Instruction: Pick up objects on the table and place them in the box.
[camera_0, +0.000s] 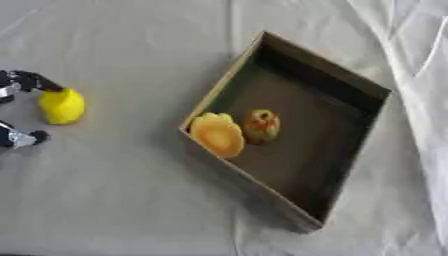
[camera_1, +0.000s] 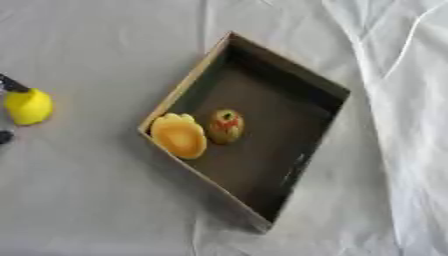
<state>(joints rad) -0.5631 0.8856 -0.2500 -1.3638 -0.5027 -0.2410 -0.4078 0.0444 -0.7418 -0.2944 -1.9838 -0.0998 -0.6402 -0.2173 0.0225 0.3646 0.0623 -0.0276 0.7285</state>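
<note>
A yellow lemon-shaped object (camera_0: 61, 106) lies on the grey cloth at the far left. My left hand (camera_0: 24, 81) comes in from the left edge. One dark finger touches the yellow object's top, and the thumb (camera_0: 26, 137) sits below it, a little apart, so the hand is open around it. The open brown box (camera_0: 219, 85) lies askew at centre right. In it, an orange scalloped disc (camera_0: 217, 135) leans at the left corner beside a red and yellow fruit (camera_0: 262, 126). My right hand shows in neither view.
Grey cloth (camera_0: 131, 190) covers the table between the yellow object and the box. Crumpled white fabric (camera_1: 402, 75) runs down the right side, close to the box's right wall.
</note>
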